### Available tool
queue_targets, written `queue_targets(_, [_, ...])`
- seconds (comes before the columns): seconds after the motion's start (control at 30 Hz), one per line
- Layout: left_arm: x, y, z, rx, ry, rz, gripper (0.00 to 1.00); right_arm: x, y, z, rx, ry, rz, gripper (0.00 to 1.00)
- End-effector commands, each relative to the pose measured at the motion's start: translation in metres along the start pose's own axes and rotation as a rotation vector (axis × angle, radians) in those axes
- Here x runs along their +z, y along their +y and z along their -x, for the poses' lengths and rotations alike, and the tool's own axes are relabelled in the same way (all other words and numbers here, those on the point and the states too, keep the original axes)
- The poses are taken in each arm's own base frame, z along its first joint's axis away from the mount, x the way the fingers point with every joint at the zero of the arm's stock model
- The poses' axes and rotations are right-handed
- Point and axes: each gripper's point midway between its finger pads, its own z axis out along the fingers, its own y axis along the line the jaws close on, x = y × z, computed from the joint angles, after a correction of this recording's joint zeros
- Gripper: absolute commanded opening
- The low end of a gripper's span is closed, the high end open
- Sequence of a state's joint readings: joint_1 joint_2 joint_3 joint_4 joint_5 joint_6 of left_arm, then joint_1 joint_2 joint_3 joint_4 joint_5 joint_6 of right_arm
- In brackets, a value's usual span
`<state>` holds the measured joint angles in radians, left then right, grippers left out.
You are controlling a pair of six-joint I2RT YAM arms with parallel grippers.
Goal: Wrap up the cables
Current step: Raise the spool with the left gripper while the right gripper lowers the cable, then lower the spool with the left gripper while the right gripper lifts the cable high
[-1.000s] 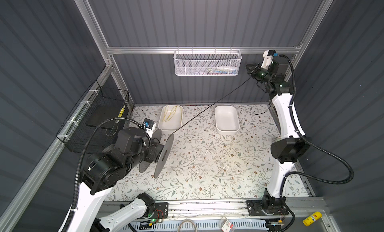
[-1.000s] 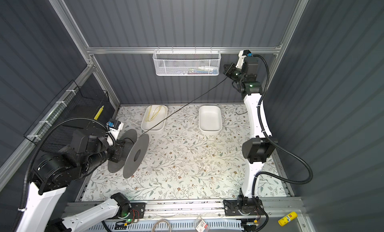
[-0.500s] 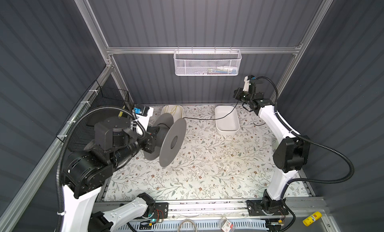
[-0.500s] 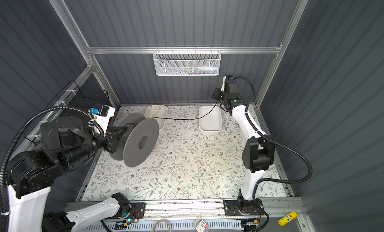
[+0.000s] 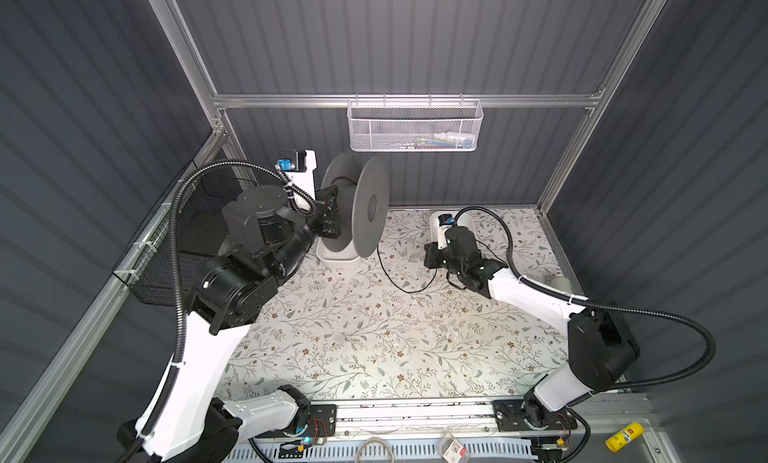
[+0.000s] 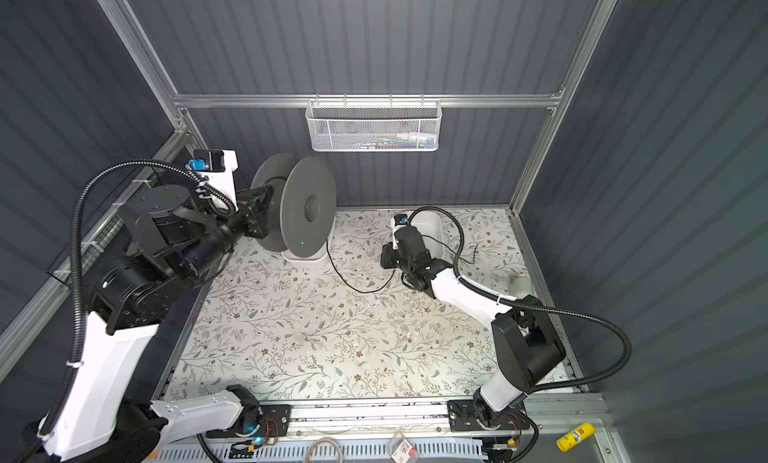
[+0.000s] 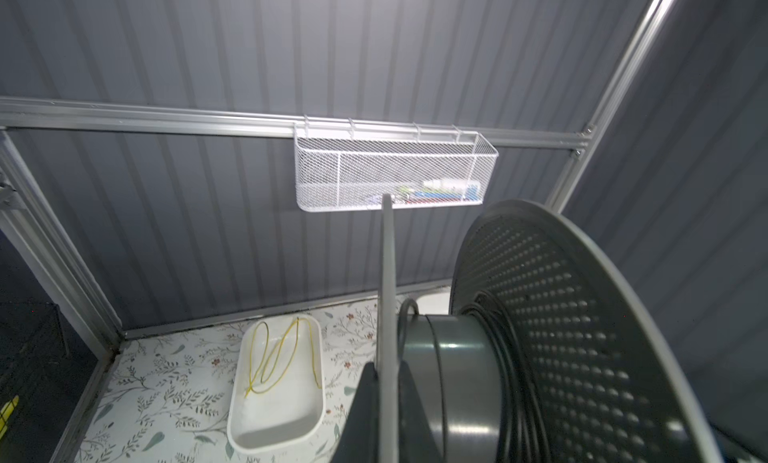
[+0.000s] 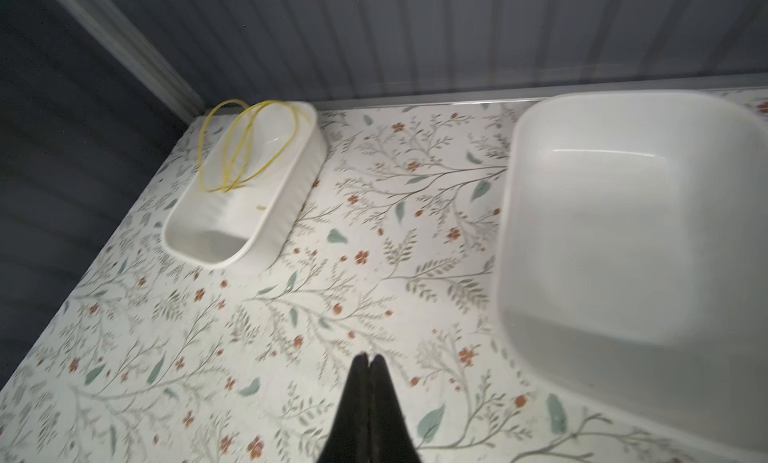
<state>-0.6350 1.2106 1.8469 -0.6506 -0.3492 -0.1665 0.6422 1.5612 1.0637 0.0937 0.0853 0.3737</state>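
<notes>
A thin black flexible cable point(image 7: 505, 369) is seen partly wound: several turns are packed side by side around the hub of a grey perforated plastic spool point(image 5: 370, 207), against its far flange, while much of the hub is bare. The spool is held on edge, clear of the floral-patterned table mat point(image 5: 353, 336) and above an oblong white plastic tray point(image 7: 316, 415) in which a loose yellow cord point(image 7: 272, 357) is lying. The near flange is pinched between the fingers of the left gripper point(image 7: 388, 378), which is closed down onto that thin edge. From the spool the unwound cable hangs in the air in one slack curve toward the right gripper point(image 8: 369, 359). In both top views a further thin black length is visible beyond the right arm, near a deeper white plastic tub point(image 8: 511, 232). The right gripper is fully closed, its black tips pressed together well above the mat. No cable is seen between them in the right wrist view, so whether the cable is held there cannot be told. The task is judged to be under way but unfinished: the first turns are in place, and the slack curve and the tail are yet to be taken up onto the hub.
</notes>
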Motion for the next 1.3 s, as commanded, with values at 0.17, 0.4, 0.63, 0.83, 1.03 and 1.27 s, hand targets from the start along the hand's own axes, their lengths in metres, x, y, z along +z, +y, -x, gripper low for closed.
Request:
queue_targets(0.17, [0.072, 0.030, 0.015, -0.011, -0.175, 0.291, 0.00, -0.071, 0.074, 0.028, -0.137, -0.189, 0.099, 0.00])
queue_targets(0.4, [0.124, 0.052, -0.051, 0.177, -0.029, 0.439, 0.00, -0.142, 0.126, 0.056, -0.217, -0.293, 0.235, 0.00])
queue_targets(0.63, [0.143, 0.063, -0.128, 0.278, 0.135, 0.465, 0.00, -0.196, 0.152, 0.093, -0.203, -0.355, 0.388, 0.00])
queue_targets(0.83, [0.155, 0.053, -0.185, 0.265, 0.275, 0.371, 0.00, -0.211, 0.176, 0.119, -0.219, -0.362, 0.477, 0.00])
queue_targets(1.03, [0.145, 0.020, -0.236, 0.281, 0.450, 0.205, 0.00, -0.204, 0.165, 0.160, -0.171, -0.380, 0.490, 0.00])
queue_targets(1.27, [0.091, -0.020, -0.302, 0.365, 0.639, 0.014, 0.00, -0.179, 0.120, 0.209, -0.104, -0.389, 0.423, 0.00])
